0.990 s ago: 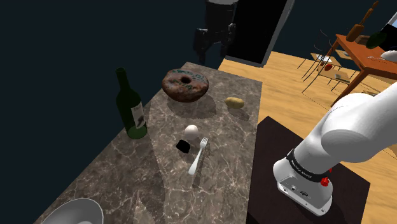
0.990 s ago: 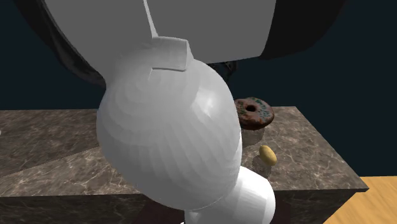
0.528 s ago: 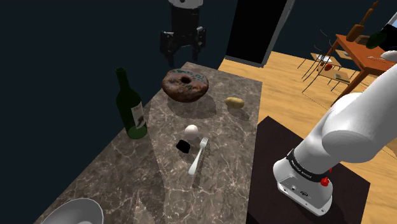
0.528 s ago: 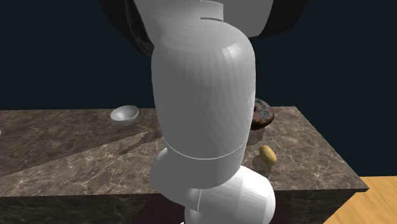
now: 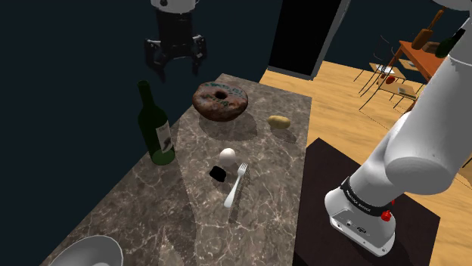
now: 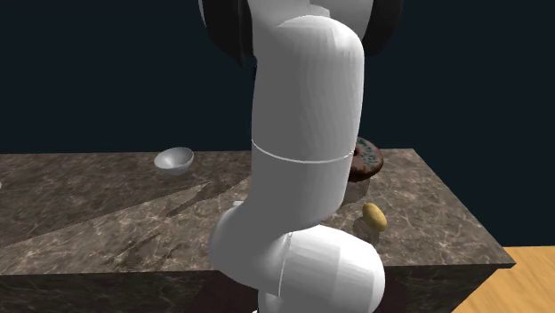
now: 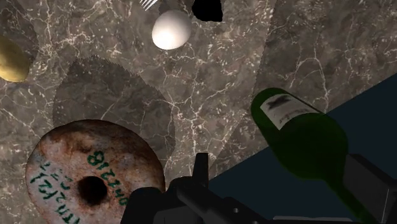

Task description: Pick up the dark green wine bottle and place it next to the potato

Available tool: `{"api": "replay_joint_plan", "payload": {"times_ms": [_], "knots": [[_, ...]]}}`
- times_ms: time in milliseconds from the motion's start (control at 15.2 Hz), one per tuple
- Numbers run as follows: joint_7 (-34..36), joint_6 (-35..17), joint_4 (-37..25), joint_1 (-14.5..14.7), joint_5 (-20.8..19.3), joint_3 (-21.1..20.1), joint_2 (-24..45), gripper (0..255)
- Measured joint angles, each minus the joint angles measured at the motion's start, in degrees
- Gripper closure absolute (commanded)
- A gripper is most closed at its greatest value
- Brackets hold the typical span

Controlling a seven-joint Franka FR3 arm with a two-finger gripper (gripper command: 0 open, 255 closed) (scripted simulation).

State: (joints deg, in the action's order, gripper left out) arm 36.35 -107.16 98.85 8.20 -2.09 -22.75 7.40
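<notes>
The dark green wine bottle (image 5: 155,125) with a pale label stands upright near the marble table's edge on the shoulder view's left. My black gripper (image 5: 176,66) hangs open in the air above and a little beyond it, touching nothing. In the wrist view the bottle (image 7: 305,137) appears large at the lower right, beside one finger of the gripper (image 7: 285,191). The yellowish potato (image 5: 279,122) lies across the table on the shoulder view's right, past the donut; it also lies near the table's edge (image 6: 374,217) and at the wrist view's border.
A large brown iced donut (image 5: 220,101) lies between bottle and potato. A white egg (image 5: 228,156), a small black object (image 5: 218,174) and a fork (image 5: 237,185) sit mid-table. A grey bowl (image 5: 87,253) stands at the near end. The white arm (image 6: 302,169) blocks much of the second exterior view.
The gripper has swung toward the shoulder view's left, from beyond the table's far end to above the bottle, staying open. The arm's turn uncovered the bowl in the second exterior view.
</notes>
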Motion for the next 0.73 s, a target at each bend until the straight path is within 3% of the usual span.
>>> {"api": "replay_joint_plan", "payload": {"times_ms": [462,726], "knots": [[6.43,3.47,-19.64,5.73,-5.88,-0.58,16.07,0],[7.25,2.17,-20.29,6.52,-6.58,-0.45,18.01,0]]}}
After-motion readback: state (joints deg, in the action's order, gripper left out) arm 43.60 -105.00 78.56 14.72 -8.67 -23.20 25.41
